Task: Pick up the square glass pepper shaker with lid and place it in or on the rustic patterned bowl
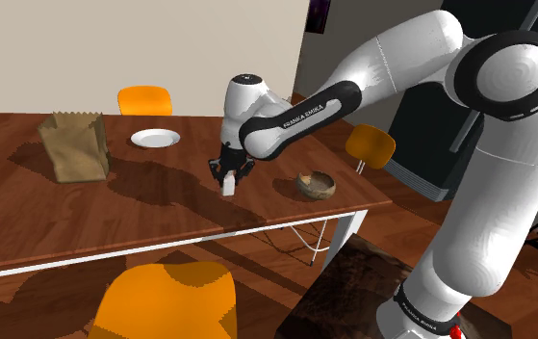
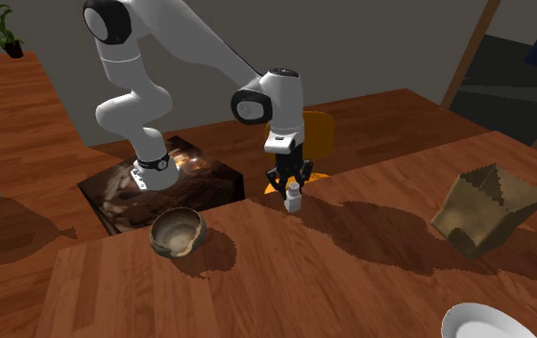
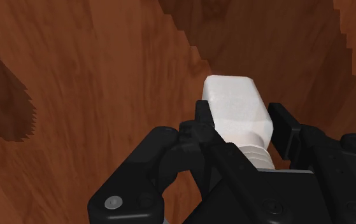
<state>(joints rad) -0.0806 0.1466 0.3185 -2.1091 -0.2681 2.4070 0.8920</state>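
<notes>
Jaws tight around one white shaker (image 3: 237, 108); one brown bowl (image 1: 316, 191) near, apart.

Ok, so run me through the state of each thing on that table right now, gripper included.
white square shaker: upright, clasped between the fingers
gripper: shut on the white square shaker
brown patterned bowl: upright, empty, apart from the shaker
brown paper bag: standing on the table
white plate: lying flat, empty
</notes>
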